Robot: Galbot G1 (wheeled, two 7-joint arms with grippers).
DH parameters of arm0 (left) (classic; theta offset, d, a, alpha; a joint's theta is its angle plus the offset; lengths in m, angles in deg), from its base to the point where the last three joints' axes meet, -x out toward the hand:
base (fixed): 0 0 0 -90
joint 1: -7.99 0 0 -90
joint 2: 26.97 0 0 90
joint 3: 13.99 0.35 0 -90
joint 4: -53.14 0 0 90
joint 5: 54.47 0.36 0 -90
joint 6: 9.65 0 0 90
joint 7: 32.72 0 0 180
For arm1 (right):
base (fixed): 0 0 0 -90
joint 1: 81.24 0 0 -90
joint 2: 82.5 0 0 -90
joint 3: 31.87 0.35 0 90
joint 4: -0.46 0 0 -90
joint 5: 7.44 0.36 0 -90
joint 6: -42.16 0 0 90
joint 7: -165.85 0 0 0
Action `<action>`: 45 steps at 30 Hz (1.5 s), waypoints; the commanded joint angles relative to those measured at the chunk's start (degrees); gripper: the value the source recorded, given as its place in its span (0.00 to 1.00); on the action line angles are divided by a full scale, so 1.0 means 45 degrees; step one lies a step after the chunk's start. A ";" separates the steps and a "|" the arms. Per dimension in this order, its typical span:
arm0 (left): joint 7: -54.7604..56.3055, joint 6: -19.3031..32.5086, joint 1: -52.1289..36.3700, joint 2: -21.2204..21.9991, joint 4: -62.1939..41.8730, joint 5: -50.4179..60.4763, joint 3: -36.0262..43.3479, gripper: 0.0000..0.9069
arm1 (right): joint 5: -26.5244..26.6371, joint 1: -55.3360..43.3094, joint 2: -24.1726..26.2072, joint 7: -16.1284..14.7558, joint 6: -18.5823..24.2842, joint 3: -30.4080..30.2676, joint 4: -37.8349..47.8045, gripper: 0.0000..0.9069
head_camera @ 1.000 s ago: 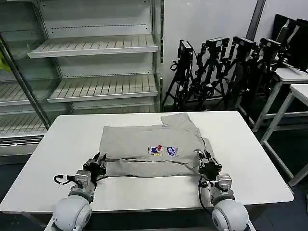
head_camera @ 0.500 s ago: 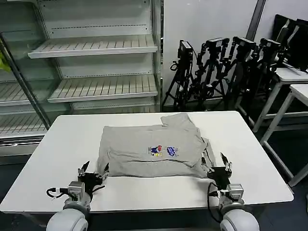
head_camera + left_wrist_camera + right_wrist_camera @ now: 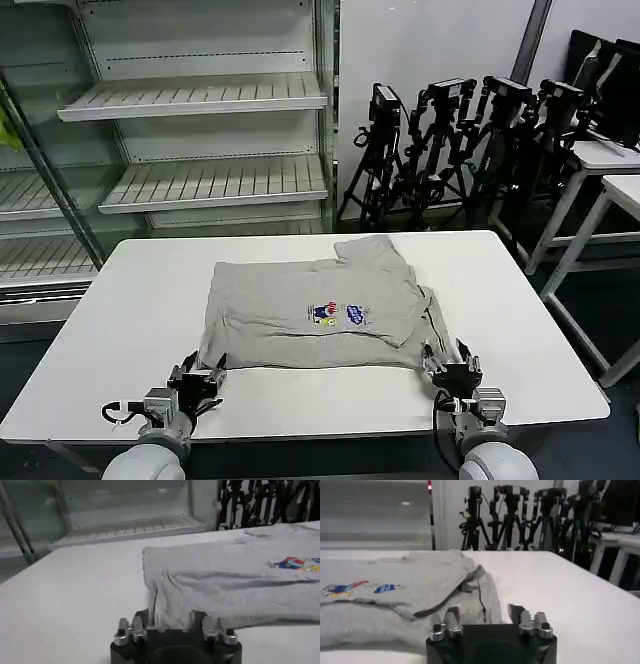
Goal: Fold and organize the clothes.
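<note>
Grey short-sleeved shirt (image 3: pixel 315 310): lies flat at the middle of the white table (image 3: pixel 520 330), partly folded, small multicoloured chest print (image 3: pixel 338 314) facing up, one sleeve or flap reaching toward the far edge. Long axis runs side to side across the table, parallel to the near edge.

Left tool (image 3: pixel 197 381): at the near edge, just off the shirt's near left corner. Fingers spread open, holding nothing. In its wrist view the tool (image 3: pixel 170 627) points straight at the rumpled corner of the fabric (image 3: pixel 165 605), which sits just beyond the fingertips.

Right tool (image 3: pixel 452 362): at the near edge, just off the shirt's near right corner. Fingers parted, empty. Its wrist view shows the tool (image 3: pixel 487 617) facing the doubled-over right edge of the cloth (image 3: pixel 470 590), close ahead.

Relation of note: shirt lies directly ahead of both tools, away from the robot; each arm about equally near its own corner. Judged: a further fold would likely start from these two near corners, each tool needing only a short reach forward.

Background: empty shelving unit (image 3: pixel 200 95); tripods (image 3: pixel 450 140) against the wall.
</note>
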 commanded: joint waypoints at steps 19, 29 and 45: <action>-0.0016 -0.0014 0.2043 0.0662 0.2331 -0.0253 -0.0186 0.02 | -0.0174 0.2481 0.0240 -0.0022 0.0015 0.0364 -0.2336 0.00; 0.0332 0.0131 0.5054 0.0459 0.4582 0.0045 -0.0738 0.02 | -0.0731 0.4567 0.0788 0.0124 0.0049 0.0903 -0.4073 0.00; 0.0402 -0.0100 0.4815 0.0129 0.5177 0.0269 -0.1845 1.00 | -0.1199 0.3574 0.0679 0.0195 0.0362 0.1338 -0.4631 1.00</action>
